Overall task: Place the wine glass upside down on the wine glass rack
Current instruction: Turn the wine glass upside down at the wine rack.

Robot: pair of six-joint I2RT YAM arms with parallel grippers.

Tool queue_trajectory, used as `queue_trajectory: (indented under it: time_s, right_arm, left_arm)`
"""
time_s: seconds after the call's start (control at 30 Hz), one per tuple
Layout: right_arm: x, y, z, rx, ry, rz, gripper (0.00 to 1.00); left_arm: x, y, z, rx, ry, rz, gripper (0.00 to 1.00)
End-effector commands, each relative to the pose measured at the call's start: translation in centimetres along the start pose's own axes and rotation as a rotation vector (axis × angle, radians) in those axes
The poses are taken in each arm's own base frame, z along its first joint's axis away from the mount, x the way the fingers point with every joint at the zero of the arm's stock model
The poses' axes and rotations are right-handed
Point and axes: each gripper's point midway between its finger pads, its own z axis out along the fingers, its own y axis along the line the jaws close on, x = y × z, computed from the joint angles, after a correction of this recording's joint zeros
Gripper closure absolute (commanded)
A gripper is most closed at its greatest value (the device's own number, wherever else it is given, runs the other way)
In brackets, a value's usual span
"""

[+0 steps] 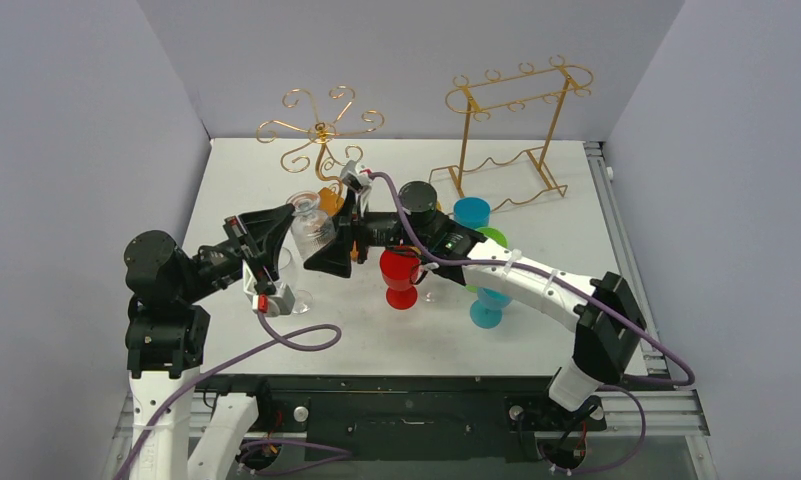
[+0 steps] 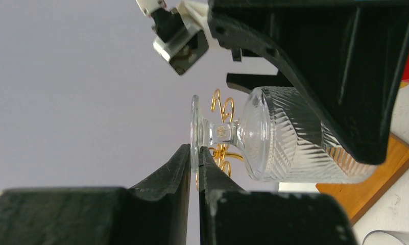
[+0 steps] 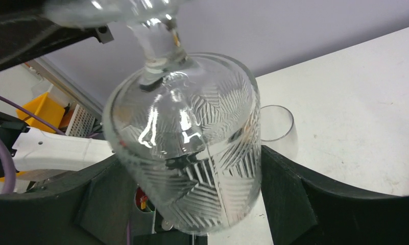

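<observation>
The clear ribbed wine glass (image 1: 313, 225) is held in the air, upside down, between both arms, in front of the gold tree-shaped wine glass rack (image 1: 321, 130). My left gripper (image 1: 294, 208) is shut on the rim of the glass's foot; in the left wrist view its jaws (image 2: 194, 153) pinch the foot disc of the glass (image 2: 279, 135), with the rack's gold curls (image 2: 221, 104) behind. My right gripper (image 1: 318, 240) is around the bowl; in the right wrist view (image 3: 192, 168) its fingers lie against both sides of the bowl (image 3: 192, 143).
A taller gold wire frame rack (image 1: 516, 130) stands at the back right. A red cup (image 1: 400, 275), blue cups (image 1: 471, 212), a green cup (image 1: 491, 238) and another clear glass (image 3: 279, 127) stand mid-table. The rack's wooden base (image 2: 381, 173) lies under the glass.
</observation>
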Motion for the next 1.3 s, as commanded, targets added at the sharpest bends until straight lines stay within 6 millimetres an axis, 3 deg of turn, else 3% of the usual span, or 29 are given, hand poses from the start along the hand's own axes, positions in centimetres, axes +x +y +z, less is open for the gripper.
queue_trajectory:
  time_s: [0.0, 0.27, 0.5, 0.73, 0.87, 0.97, 1.1, 1.27]
  right_arm:
    - [-2.4, 2.7, 0.9, -0.124, -0.060, -0.116, 0.23]
    - [-2.9, 4.6, 0.9, -0.246, -0.100, -0.115, 0.23]
    - [-5.8, 8.0, -1.7, -0.426, -0.253, -0.096, 0.23]
    - [-7.2, 9.9, -2.5, -0.559, -0.314, -0.039, 0.22]
    - [-7.2, 9.2, -2.3, -0.515, -0.309, -0.074, 0.22]
    - [-7.0, 7.3, -1.8, -0.387, -0.283, -0.147, 0.22]
    - [-4.9, 4.6, -1.5, -0.179, -0.129, -0.273, 0.22]
    - [-4.4, 3.7, -2.1, -0.118, -0.088, -0.322, 0.21]
  left_arm:
    - [-2.4, 2.5, -0.2, -0.042, -0.067, 0.136, 1.00]
    - [-2.6, 1.7, -0.2, -0.011, -0.082, 0.181, 1.00]
    - [-2.8, 1.4, -0.2, -0.002, -0.090, 0.205, 1.00]
    - [-2.6, 1.5, -0.2, -0.009, -0.085, 0.212, 1.00]
    - [-2.6, 1.4, -0.2, 0.000, -0.081, 0.195, 1.00]
    - [-2.6, 1.1, -0.2, 0.007, -0.079, 0.184, 1.00]
    - [-2.5, 0.8, -0.2, 0.013, -0.077, 0.172, 1.00]
    - [-2.5, 1.1, -0.1, -0.002, -0.084, 0.156, 1.00]
